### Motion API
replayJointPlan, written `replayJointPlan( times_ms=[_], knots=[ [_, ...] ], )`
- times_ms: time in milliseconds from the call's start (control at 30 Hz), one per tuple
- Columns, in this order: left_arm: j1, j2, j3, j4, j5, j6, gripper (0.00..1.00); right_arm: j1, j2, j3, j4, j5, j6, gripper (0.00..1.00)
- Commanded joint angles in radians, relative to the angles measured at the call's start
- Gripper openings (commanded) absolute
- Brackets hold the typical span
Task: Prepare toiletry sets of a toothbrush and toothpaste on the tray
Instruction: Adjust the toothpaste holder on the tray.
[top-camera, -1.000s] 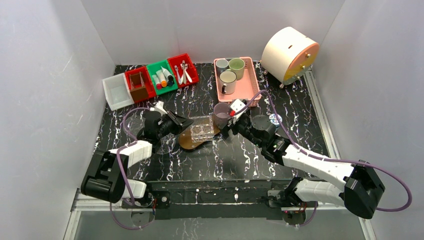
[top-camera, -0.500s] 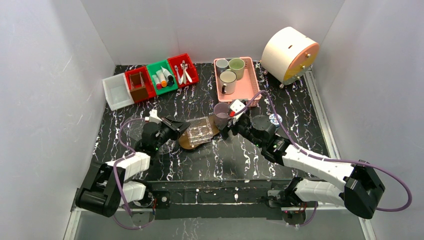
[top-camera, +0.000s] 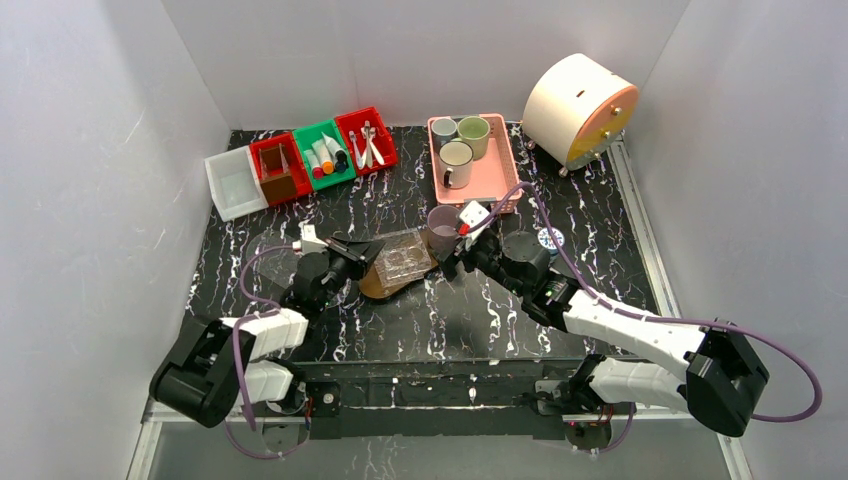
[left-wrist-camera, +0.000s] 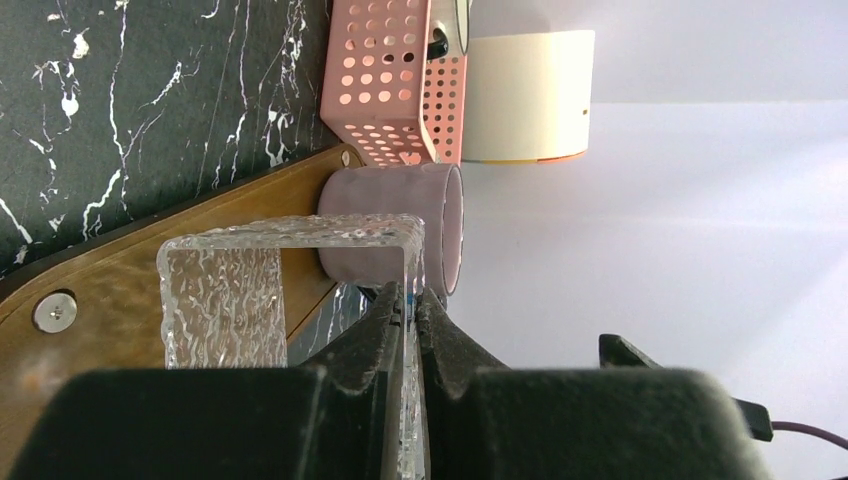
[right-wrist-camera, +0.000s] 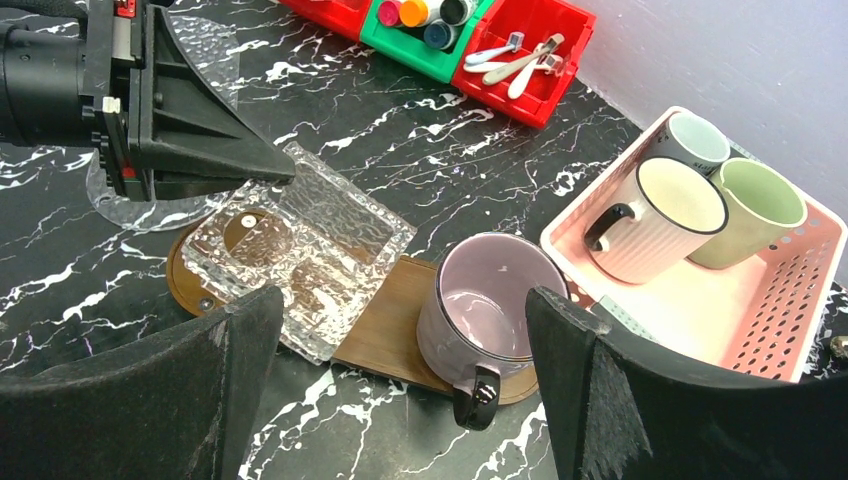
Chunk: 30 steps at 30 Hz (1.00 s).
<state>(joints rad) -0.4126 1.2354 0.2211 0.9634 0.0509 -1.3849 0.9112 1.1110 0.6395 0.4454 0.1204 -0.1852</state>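
The left arm has stayed at about the same height. The left tool (left-wrist-camera: 410, 300) is clamped on the clear dish (left-wrist-camera: 225, 300) on the tray (left-wrist-camera: 100, 290). The right tool (top-camera: 458, 248) is spread apart over the purple mug (right-wrist-camera: 485, 305), also on the tray.

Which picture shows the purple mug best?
The right wrist view. It looks down into the purple mug, showing its empty inside, rim and black handle. The top view shows the mug small. The left wrist view shows only its side.
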Motion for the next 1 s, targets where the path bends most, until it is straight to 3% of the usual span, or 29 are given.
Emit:
replayJointPlan(
  times_ms=[0,300,500,767,967],
  knots=[
    [-0.033,0.042,-0.015,0.097,-0.116,-0.032,0.0,-0.001,0.006,0.012,0.042,0.002,0.016,0.99],
    [-0.097,0.129,-0.021,0.177,-0.178,-0.044,0.0,0.0,0.021,0.024,0.029,-0.001,0.025,0.99],
    [-0.106,0.098,-0.049,0.181,-0.216,-0.018,0.27,0.0,0.018,0.028,0.013,0.002,0.024,0.99],
    [-0.106,0.036,-0.09,0.145,-0.2,-0.003,0.5,-0.001,0.004,0.026,-0.002,0.007,0.019,0.99],
    [-0.106,-0.156,-0.013,-0.245,-0.193,0.086,0.69,-0.001,-0.014,0.021,-0.017,0.014,0.015,0.99]
  ],
)
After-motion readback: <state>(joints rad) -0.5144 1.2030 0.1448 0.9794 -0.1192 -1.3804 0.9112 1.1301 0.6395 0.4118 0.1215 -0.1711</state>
